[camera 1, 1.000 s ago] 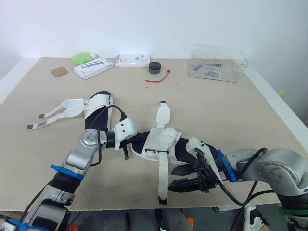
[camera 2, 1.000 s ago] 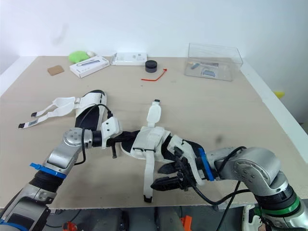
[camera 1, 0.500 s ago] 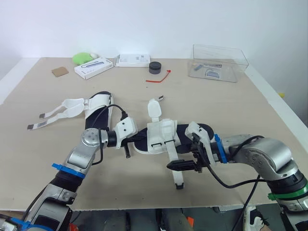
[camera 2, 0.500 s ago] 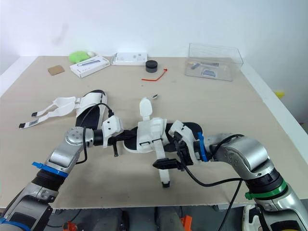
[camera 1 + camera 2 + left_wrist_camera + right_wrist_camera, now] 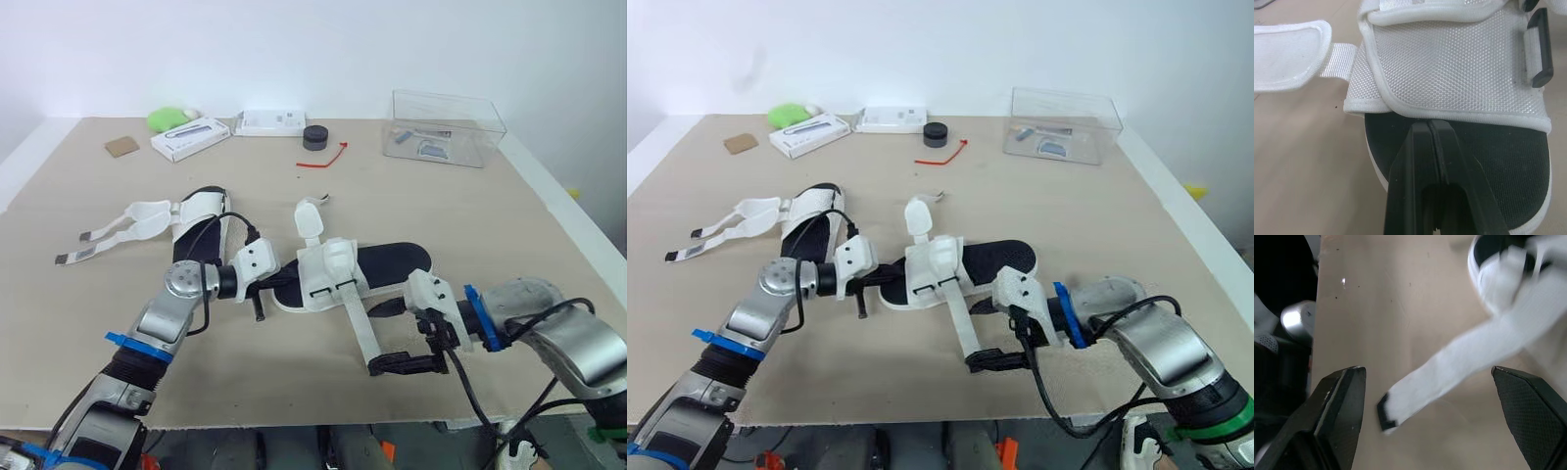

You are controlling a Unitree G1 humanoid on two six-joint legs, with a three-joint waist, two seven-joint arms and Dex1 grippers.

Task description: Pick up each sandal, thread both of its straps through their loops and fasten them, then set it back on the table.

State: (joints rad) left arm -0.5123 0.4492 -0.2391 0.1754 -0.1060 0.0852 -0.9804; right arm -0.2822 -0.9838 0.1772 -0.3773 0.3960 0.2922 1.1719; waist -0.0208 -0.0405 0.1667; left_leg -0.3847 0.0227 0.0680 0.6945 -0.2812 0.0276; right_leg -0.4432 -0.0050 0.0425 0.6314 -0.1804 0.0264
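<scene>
Bright, even, diffuse indoor light, soft faint shadow edging the sandal (image 5: 392,262), tiny glint on the table (image 5: 1400,308).

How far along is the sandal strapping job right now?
Nothing looks finished. In hand: the left pincer, shut, sits on the near sandal's footbed, and the open right pincer straddles its long strap, which lies loose on the table. Remaining: fasten the long strap, thread and fasten the other one here, then the second sandal, whose straps lie splayed.

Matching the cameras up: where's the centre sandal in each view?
Left eye view: sandal at table centre.
Right eye view: table centre too.
Left wrist view: directly ahead of the fingers.
Right wrist view: beyond the fingers, strap trailing between them.
Shared landmark: its black footbed.
</scene>
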